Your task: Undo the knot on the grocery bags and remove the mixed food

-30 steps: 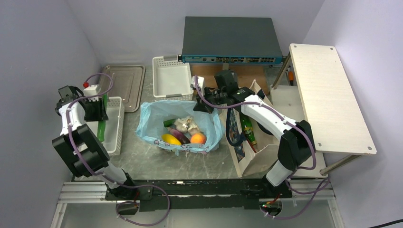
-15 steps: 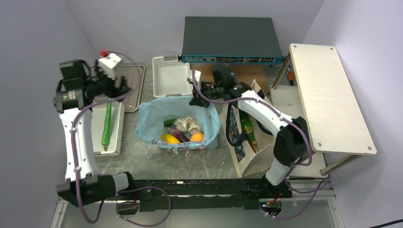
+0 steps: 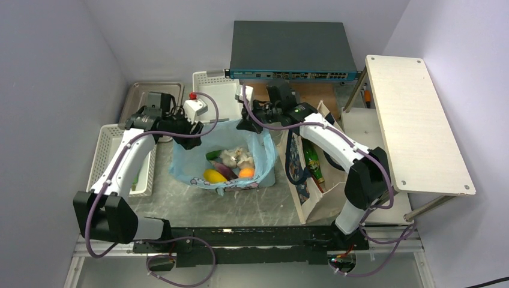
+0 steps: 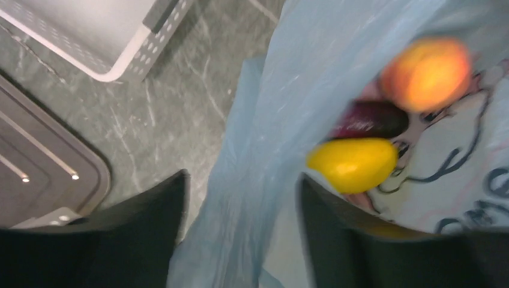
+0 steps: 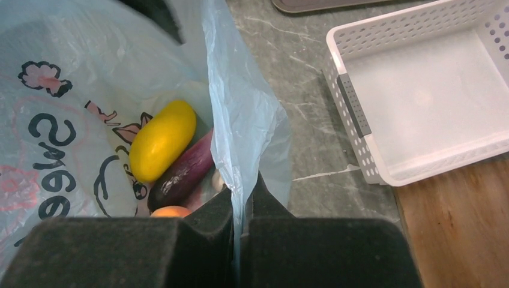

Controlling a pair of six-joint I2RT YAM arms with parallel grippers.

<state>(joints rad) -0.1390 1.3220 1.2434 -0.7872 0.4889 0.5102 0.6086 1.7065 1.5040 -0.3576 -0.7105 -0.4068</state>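
Top external: the bag sits mid-table with its mouth open and no tie showing, so I judge the step in hand to be gripping the rim with both grippers to hold the bag open. The right gripper pinches the far-right rim and holds that side up. The left gripper hangs at the far-left rim. Inside lie a yellow fruit, an aubergine, an orange and a pale lumpy item. A white basket stands near the bag on its left.

Left wrist: the fingers are spread and released, with a fold of the bag's wall between them, unsqueezed. The yellow fruit, aubergine and orange lie beyond, inside the bag. Closing here would likely catch only plastic. This gripper should close on the fold of the rim between its fingers.

Right wrist: the fingers are clenched on a thin pleat of the rim. The yellow fruit and aubergine lie touching, and the orange shows just by the fingers. This gripper should hold firm and high so the mouth does not fall in. It should not pull hard, because plastic this thin could slip or tear.
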